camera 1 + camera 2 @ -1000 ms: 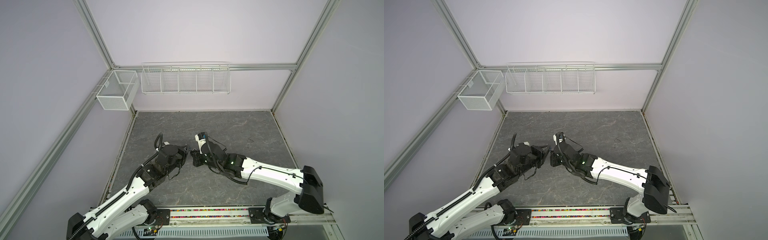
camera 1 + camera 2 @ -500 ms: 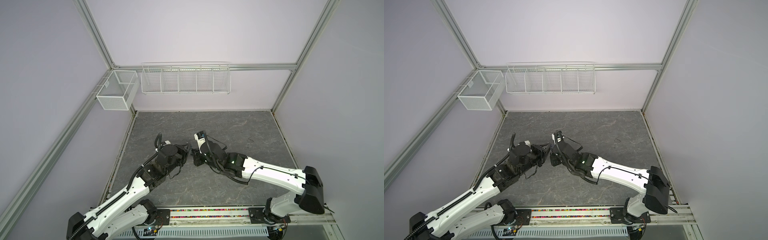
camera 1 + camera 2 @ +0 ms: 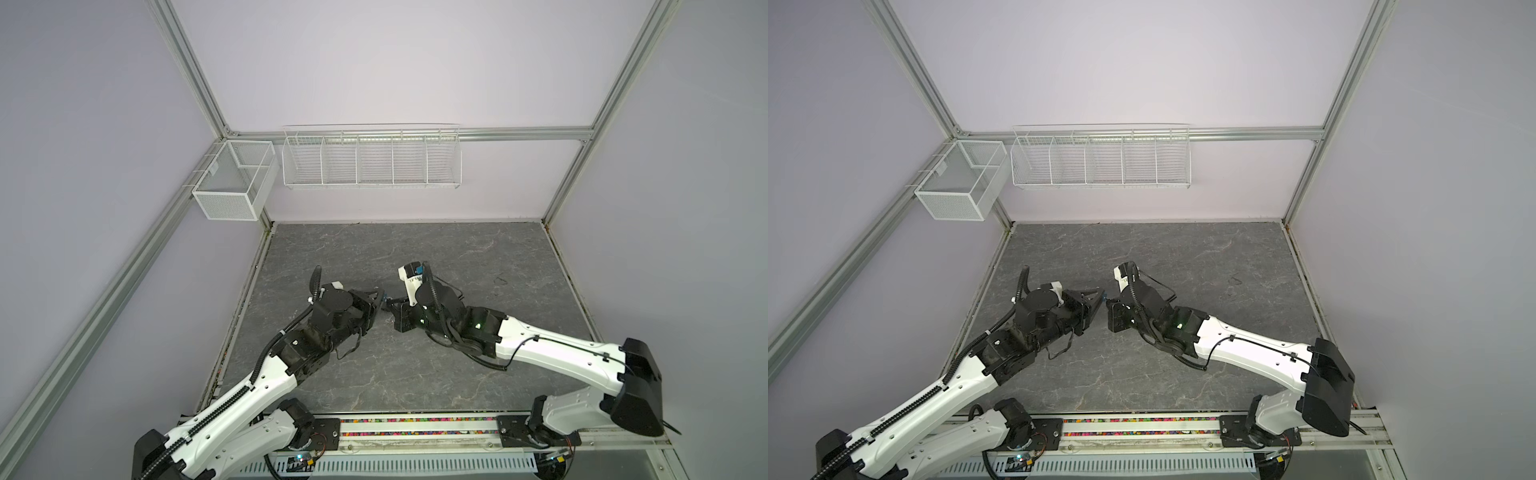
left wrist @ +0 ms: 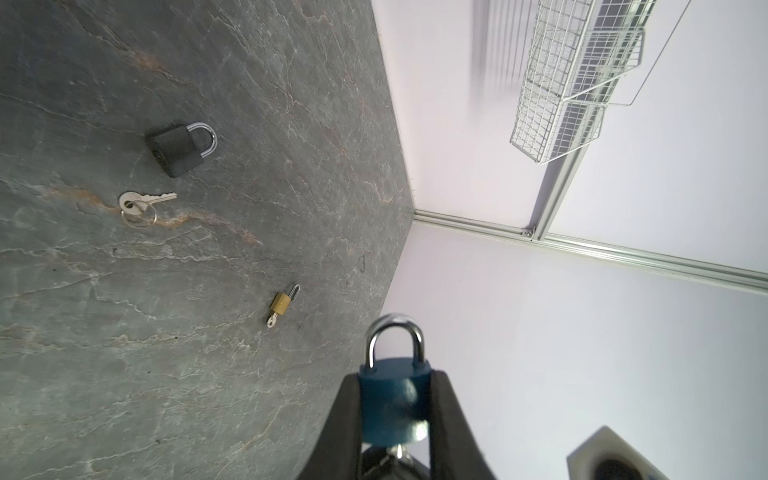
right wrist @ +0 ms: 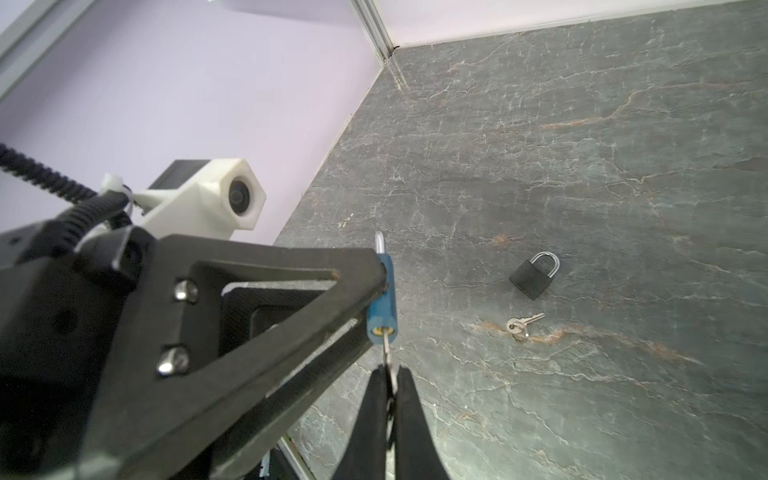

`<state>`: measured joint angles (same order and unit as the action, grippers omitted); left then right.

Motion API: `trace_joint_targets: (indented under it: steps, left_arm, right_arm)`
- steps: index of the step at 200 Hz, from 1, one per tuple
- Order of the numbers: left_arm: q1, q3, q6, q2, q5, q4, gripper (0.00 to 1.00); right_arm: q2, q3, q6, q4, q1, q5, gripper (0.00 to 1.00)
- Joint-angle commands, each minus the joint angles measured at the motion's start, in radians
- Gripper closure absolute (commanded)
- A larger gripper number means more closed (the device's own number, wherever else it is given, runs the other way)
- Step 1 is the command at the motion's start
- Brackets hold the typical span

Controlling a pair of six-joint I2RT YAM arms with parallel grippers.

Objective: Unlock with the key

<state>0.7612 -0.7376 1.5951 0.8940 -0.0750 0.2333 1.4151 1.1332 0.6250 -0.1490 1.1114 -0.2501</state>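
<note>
Key (image 5: 387,345), pinched in the right gripper (image 5: 390,373), sat in the padlock (image 4: 392,401) clamped mid-air by the left gripper (image 4: 394,379); an off-axis twist could have bent it or slipped either grip.

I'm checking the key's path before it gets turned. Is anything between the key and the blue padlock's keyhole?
Nothing visible. The right pincer holds the key with its tip at the keyhole of the blue padlock, which the left pincer clamps by its sides.
</note>
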Motion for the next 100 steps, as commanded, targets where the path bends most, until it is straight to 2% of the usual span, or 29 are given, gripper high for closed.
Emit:
trace_joint_targets:
  steps: [1,36,56,79,100]
  left_arm:
    - [-0.020,-0.023,-0.006,-0.006,-0.078,0.091,1.00]
    - [-0.026,-0.045,-0.003,0.004,-0.110,0.105,1.00]
    - [-0.026,-0.047,0.002,0.012,-0.090,0.068,1.00]
    - [-0.025,-0.060,0.010,0.027,-0.064,0.052,1.00]
    - [-0.025,-0.074,0.011,0.038,-0.048,0.046,1.00]
  right_arm:
    - [-0.024,0.030,-0.104,-0.098,0.028,-0.142,0.93]
    - [0.015,0.066,-0.134,-0.182,0.059,-0.252,0.94]
    - [0.015,0.056,-0.132,-0.119,0.059,-0.187,0.94]
    - [0.046,0.070,-0.131,-0.017,0.054,-0.043,0.93]
    - [0.084,0.104,-0.129,-0.012,0.053,-0.024,0.93]
